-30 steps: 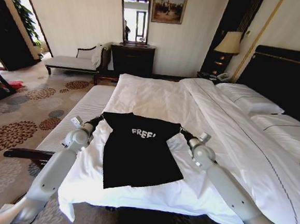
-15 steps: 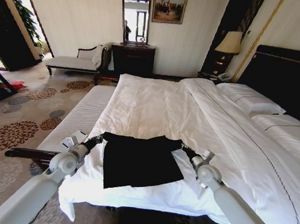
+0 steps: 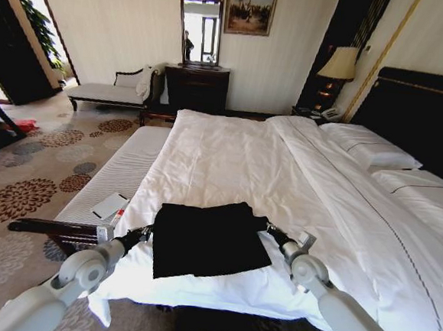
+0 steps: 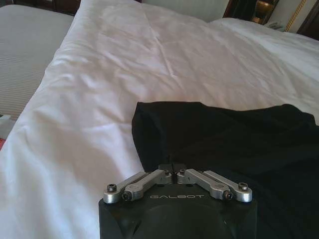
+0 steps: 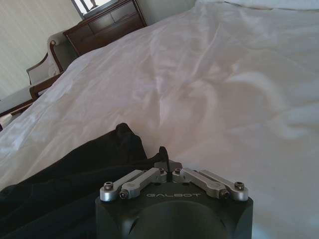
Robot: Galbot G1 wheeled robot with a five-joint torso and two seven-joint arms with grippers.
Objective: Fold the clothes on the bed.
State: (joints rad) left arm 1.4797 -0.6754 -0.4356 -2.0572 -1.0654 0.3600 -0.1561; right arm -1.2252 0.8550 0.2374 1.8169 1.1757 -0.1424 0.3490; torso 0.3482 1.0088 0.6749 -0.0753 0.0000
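The clothes are one black T-shirt (image 3: 208,239), lying folded over on itself near the foot of the bed (image 3: 238,155), with no lettering showing. My left gripper (image 3: 145,234) is at the shirt's left edge, and in the left wrist view its fingertips (image 4: 172,167) are pressed together on the black cloth (image 4: 234,144). At the shirt's right edge is my right gripper (image 3: 267,230). The right wrist view shows that gripper (image 5: 166,164) shut on a bunched edge of the shirt (image 5: 75,174).
A pale striped bench (image 3: 121,169) runs along the bed's left side, with a white flat object (image 3: 111,205) on it and a dark wooden rail (image 3: 48,228) in front. Pillows (image 3: 368,150) and the dark headboard (image 3: 417,112) are at the right. White duvet stretches beyond the shirt.
Both grippers have drawn back toward me, bringing the shirt's upper part down over its lower part. The white lettering is now hidden and the shirt looks shorter.
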